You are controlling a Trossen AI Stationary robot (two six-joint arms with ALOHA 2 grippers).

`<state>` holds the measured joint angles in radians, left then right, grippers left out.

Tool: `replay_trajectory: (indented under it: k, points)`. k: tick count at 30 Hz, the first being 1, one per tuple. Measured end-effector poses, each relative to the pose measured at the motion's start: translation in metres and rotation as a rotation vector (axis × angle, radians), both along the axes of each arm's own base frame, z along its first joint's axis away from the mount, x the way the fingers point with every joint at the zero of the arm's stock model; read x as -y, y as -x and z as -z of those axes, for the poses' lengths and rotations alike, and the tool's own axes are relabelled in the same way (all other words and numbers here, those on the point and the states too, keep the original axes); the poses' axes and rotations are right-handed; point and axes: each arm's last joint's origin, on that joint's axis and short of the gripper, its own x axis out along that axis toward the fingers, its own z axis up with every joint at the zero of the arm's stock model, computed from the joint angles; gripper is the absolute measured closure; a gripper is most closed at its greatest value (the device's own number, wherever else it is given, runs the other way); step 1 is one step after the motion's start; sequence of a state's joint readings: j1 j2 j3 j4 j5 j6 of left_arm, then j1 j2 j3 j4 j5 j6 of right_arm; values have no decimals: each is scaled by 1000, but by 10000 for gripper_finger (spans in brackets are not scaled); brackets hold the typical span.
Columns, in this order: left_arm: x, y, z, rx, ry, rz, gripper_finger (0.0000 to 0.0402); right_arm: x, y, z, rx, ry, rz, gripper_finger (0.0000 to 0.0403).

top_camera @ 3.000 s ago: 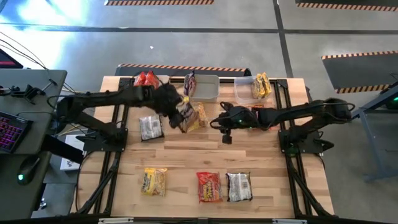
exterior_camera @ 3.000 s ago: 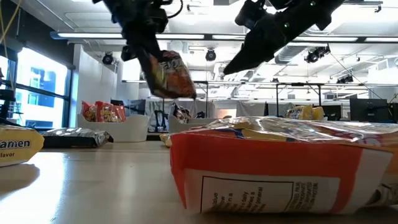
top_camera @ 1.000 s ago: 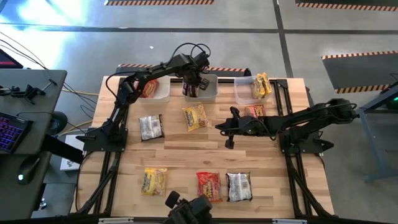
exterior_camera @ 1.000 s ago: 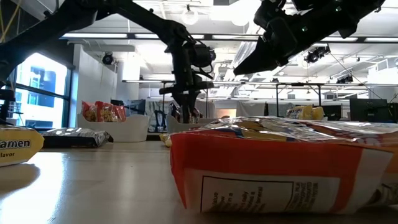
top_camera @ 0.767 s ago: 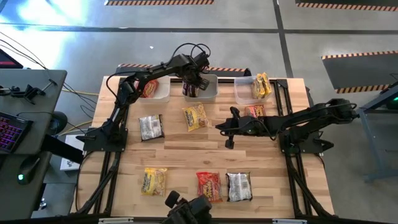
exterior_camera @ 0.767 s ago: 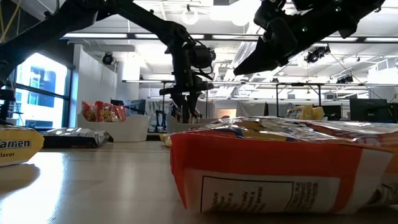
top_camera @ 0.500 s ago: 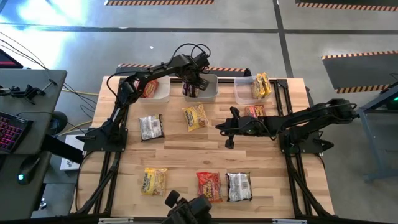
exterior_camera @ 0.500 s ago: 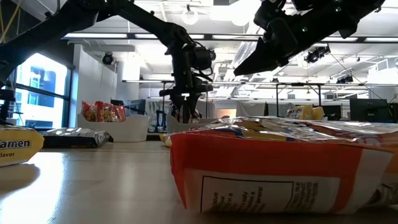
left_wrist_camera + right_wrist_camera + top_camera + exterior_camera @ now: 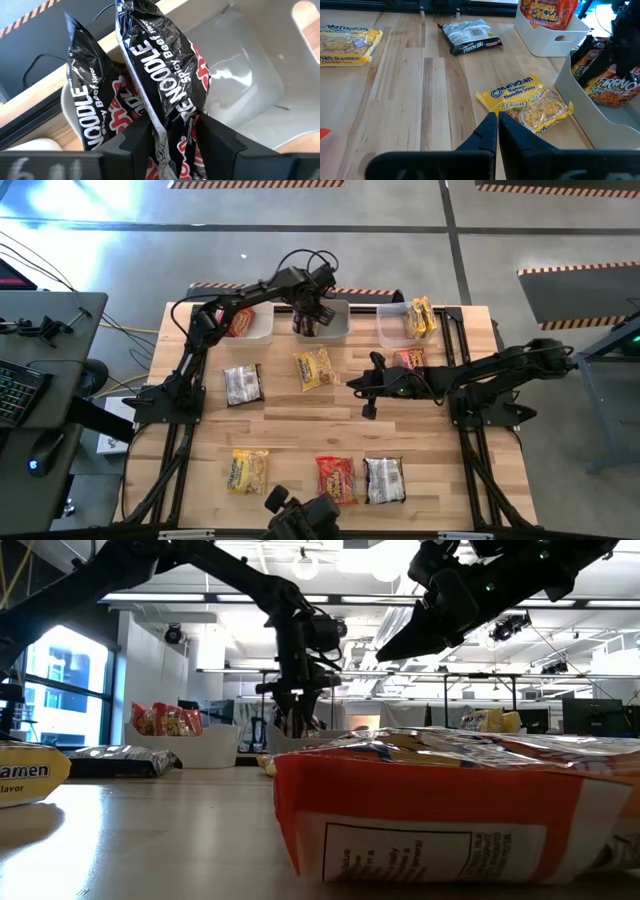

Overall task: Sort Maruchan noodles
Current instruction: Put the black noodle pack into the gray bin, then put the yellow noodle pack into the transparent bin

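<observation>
- Maruchan noodles are being sorted by flavour: red-orange packets (image 9: 236, 321) are sitting in the left bin (image 9: 262, 328) at the top of the high view, dark packets (image 9: 305, 323) in the middle bin (image 9: 338, 322), yellow ones (image 9: 419, 317) in the right bin (image 9: 391, 326).
- Left gripper (image 9: 308, 317) is hovering over the middle bin, upper centre of the high view, its fingers (image 9: 215, 137) standing part-open on either side of a dark spicy-beef packet (image 9: 162, 75); whether they are gripping it cannot be told. The packet is standing on edge, leaning beside a second dark packet (image 9: 90, 107) already in the bin.
- Right gripper (image 9: 368, 409) is waiting mid-table, right of centre, jaws shut and empty.
- A yellow creamy-chicken packet (image 9: 525, 102) is lying flat just beyond its fingertips, touching neither finger.
- Unsorted packets are lying flat on the table (image 9: 300, 435): a silver one (image 9: 242, 384) at centre left, then yellow (image 9: 247, 471), red (image 9: 337, 479) and silver (image 9: 383, 479) along the lower edge.
</observation>
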<state>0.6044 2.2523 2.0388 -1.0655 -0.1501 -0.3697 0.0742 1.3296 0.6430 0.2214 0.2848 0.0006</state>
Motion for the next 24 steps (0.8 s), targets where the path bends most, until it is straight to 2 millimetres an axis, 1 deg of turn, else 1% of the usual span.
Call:
replay_trajectory:
  k: [3,10,15,19,21,24]
  points:
    - [1,2,-7,-1,-23,1,263,0,0,0,0,-1,-1,403]
    - [2,11,-30,18,-68,-16,263,0,0,0,-3,-3,-5,403]
    - [4,14,-30,-20,-60,16,263,0,0,1,-7,-3,-6,403]
    - [4,16,-34,-71,-107,82,263,0,1,1,-17,-2,-6,403]
    - [7,20,-44,-86,-127,160,263,0,1,2,-22,-2,-6,403]
    - [18,29,-71,-83,-167,231,263,0,1,2,-24,2,-8,403]
